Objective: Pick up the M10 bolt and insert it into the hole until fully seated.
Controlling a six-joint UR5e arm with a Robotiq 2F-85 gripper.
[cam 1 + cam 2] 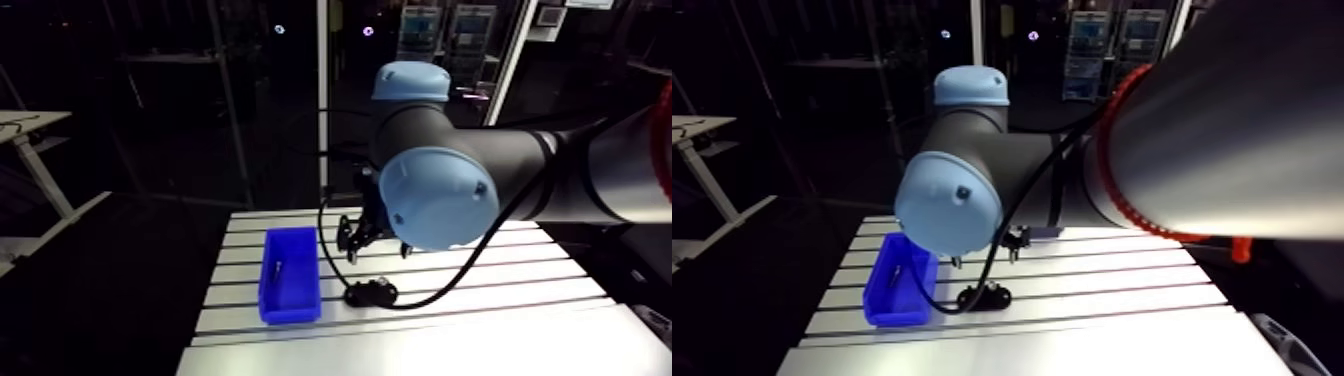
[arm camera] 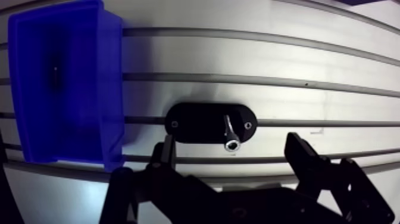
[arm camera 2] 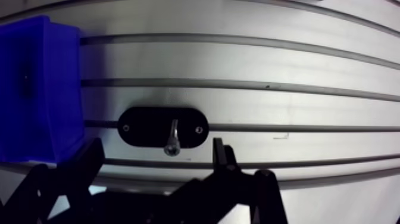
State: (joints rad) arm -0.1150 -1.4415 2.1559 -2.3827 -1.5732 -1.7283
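the m10 bolt (image 2: 229, 134) stands in the hole of the black plate (image 2: 190, 122) with its shank showing, so it looks inserted but perhaps not fully seated. the gripper (image 2: 229, 143) hangs over it, fingers spread and empty. the plate lies mid-table (image 2: 268, 59). a blue bin (image 2: 113, 89) holding one small part sits by a side edge, just beside the plate. nothing blocks the way.

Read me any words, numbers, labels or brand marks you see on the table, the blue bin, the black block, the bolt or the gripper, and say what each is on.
None can be read.
The blue bin: plain walls, no label.
The black block: no marking shows.
The bolt standing in it: head too small to tell any stamp.
The table: bare slotted metal, no print.
The gripper: dark, no brand legible.
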